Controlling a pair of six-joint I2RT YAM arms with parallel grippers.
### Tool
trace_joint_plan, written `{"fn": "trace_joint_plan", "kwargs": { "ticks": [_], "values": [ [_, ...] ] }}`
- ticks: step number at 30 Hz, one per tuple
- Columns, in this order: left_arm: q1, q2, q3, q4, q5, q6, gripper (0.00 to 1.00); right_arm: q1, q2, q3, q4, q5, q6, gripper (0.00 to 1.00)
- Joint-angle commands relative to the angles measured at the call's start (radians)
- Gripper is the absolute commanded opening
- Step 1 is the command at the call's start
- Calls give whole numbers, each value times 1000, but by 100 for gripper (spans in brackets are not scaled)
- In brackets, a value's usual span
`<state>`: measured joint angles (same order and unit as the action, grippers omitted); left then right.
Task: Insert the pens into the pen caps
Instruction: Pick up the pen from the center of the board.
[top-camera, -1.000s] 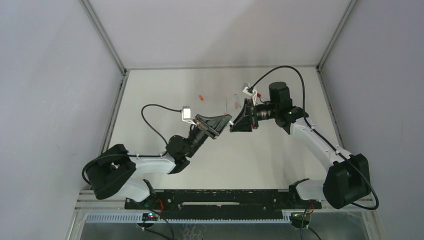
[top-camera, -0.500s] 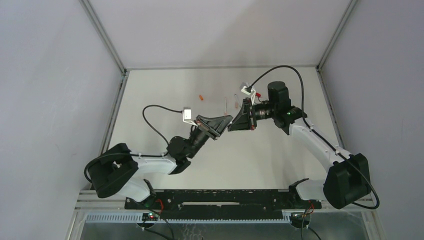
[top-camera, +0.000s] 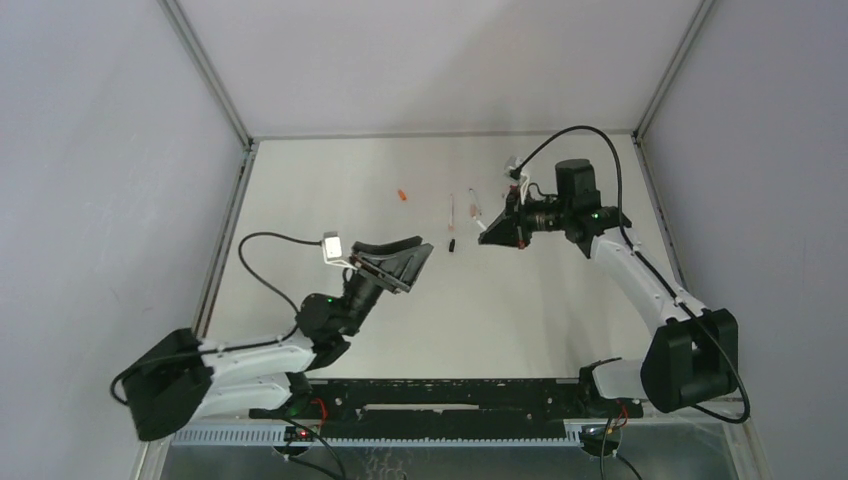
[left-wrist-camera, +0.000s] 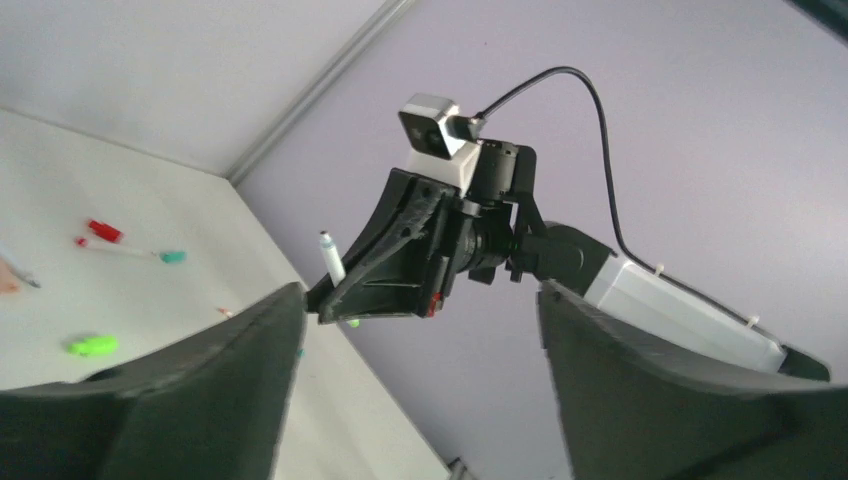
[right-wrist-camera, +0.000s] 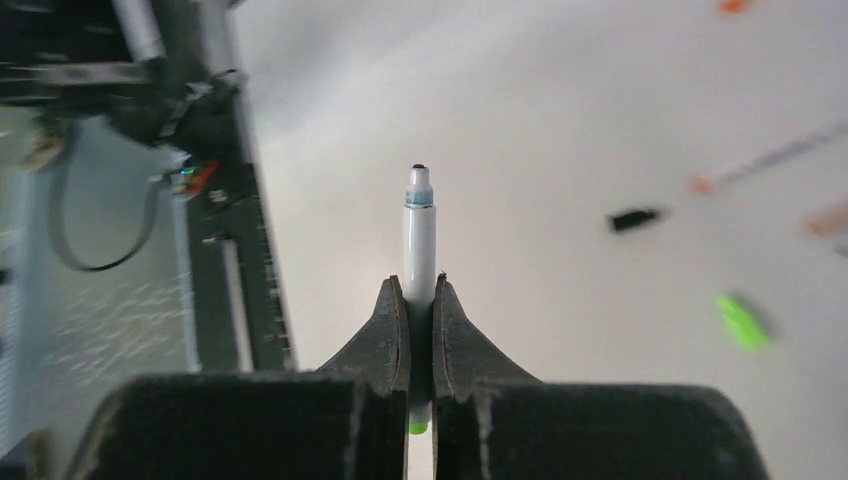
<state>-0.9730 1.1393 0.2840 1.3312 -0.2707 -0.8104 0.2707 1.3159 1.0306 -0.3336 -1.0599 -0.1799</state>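
My right gripper (right-wrist-camera: 420, 285) is shut on a white pen (right-wrist-camera: 419, 235). The pen's bare tip points away from the wrist, and its green end (right-wrist-camera: 418, 428) shows behind the jaws. From above, this gripper (top-camera: 484, 237) hangs over the table's back right. My left gripper (top-camera: 418, 262) stands open and empty, well apart to the near left. In its wrist view, the fingers (left-wrist-camera: 250, 340) frame the right gripper and its pen (left-wrist-camera: 330, 258). A black pen cap (top-camera: 451, 243), an orange cap (top-camera: 401, 195) and a green cap (right-wrist-camera: 742, 322) lie on the table.
Two thin pens (top-camera: 452, 208) (top-camera: 473, 207) lie side by side behind the black cap. A red cap (left-wrist-camera: 103, 231) and a teal-ended pen (left-wrist-camera: 130, 250) rest further back. The black base rail (top-camera: 440, 395) runs along the near edge; grey walls enclose the table.
The two grippers were meeting at the table's middle. The left one has opened and drawn back to the near left. The right one has closed on the pen and swung back right.
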Motion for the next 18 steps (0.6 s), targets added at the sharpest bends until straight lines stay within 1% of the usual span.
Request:
{"fn": "trace_joint_plan", "kwargs": {
  "ticks": [1,2,4,5,6,7,8,10,13,15,18],
  "values": [
    [0,-234,40,-370,12,3,99,-62,48,55,-67,230,-118,0],
    [-1,-319,112,-569,3,-18,100,-71,65,59,-68,261,-122,0],
    [-3,-382,315,-1075,-102,-125,100,-76,102,69,-74,324,-134,0],
    [-4,-395,414,-1271,-156,-178,100,-75,121,76,-75,362,-140,0],
    [-4,-395,510,-1453,-196,-224,100,-72,141,85,-77,400,-153,0],
    [-4,-391,589,-1576,-239,-266,100,-68,162,97,-81,443,-163,0],
    [-4,-388,667,-1668,-254,-297,100,-63,183,107,-82,499,-174,0],
    [-4,-380,740,-1764,-257,-328,100,-57,226,132,-81,556,-196,0],
    [-4,-360,859,-1850,-252,-341,100,-38,300,173,-90,659,-234,0],
    [-5,-340,925,-1899,-252,-339,100,-24,344,198,-92,716,-258,0],
    [-6,-325,975,-1932,-252,-341,100,-15,411,248,-111,762,-267,0]
  ]
}}
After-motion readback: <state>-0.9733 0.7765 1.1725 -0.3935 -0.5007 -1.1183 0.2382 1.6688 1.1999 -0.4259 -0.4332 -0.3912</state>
